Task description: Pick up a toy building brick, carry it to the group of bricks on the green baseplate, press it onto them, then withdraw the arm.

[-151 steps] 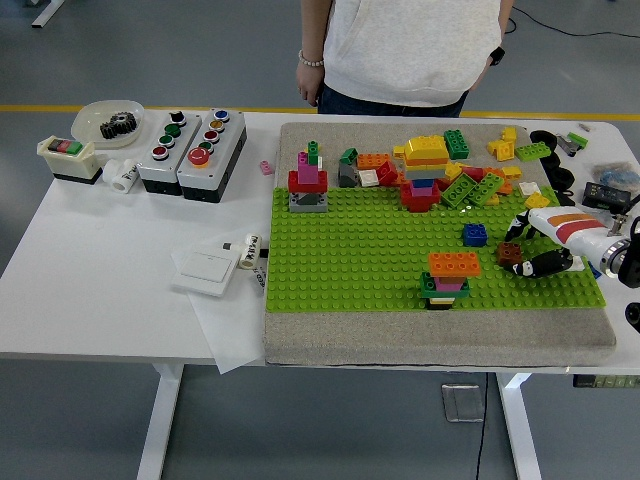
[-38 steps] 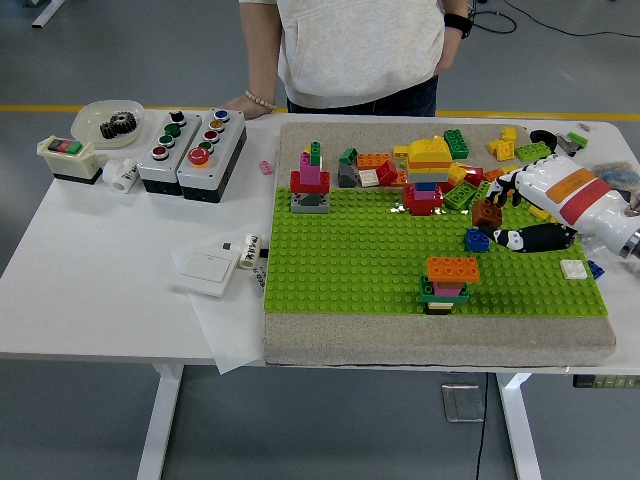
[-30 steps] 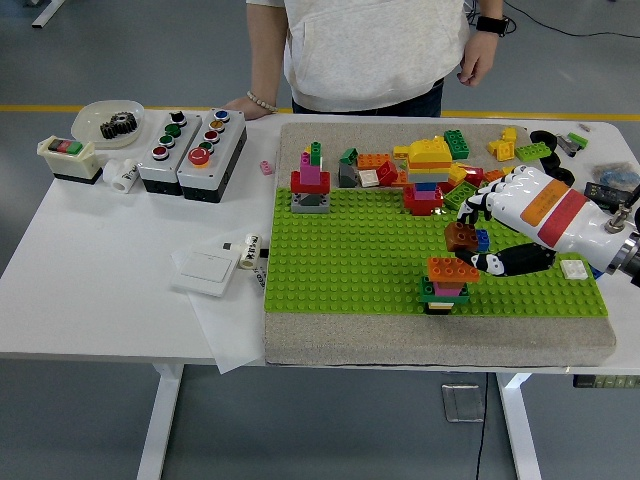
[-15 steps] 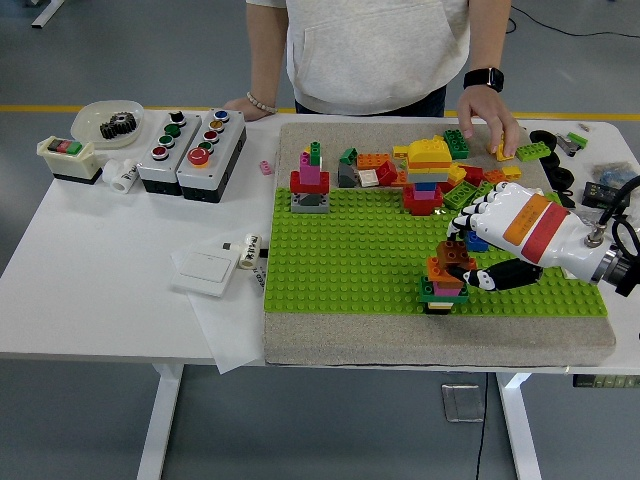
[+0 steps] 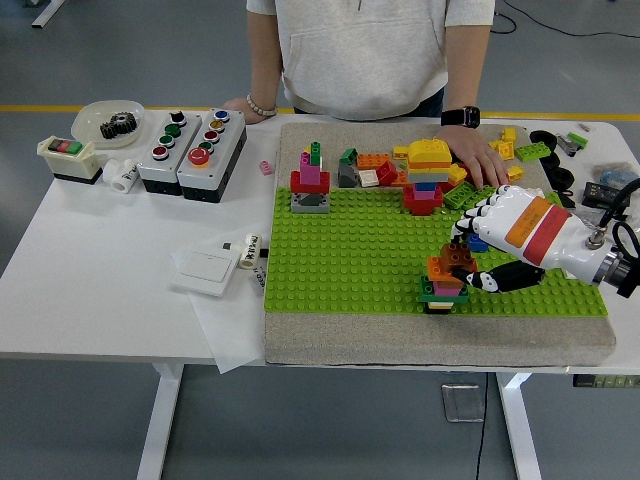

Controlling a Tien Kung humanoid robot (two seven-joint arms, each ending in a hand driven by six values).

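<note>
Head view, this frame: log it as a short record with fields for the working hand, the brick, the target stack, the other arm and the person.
working hand: right hand, reaching in from the right over the green baseplate
brick: brown brick, held in the fingers
target stack: small stack topped by an orange brick near the baseplate's front edge; brown brick sits on its top
release: not yet, hand is closed on the brick
other arm: not in view
person: at the far side, one hand resting on the loose bricks, the other on the table edge

— What sits at the table's [image 5: 90, 290] far-left corner?
— A white dish [image 5: 108, 122] holding a black gear [image 5: 118, 123], beside two grey button boxes [image 5: 192, 149].
— And nearer the front edge?
— A white switch plate [image 5: 208, 265] on paper.
</note>
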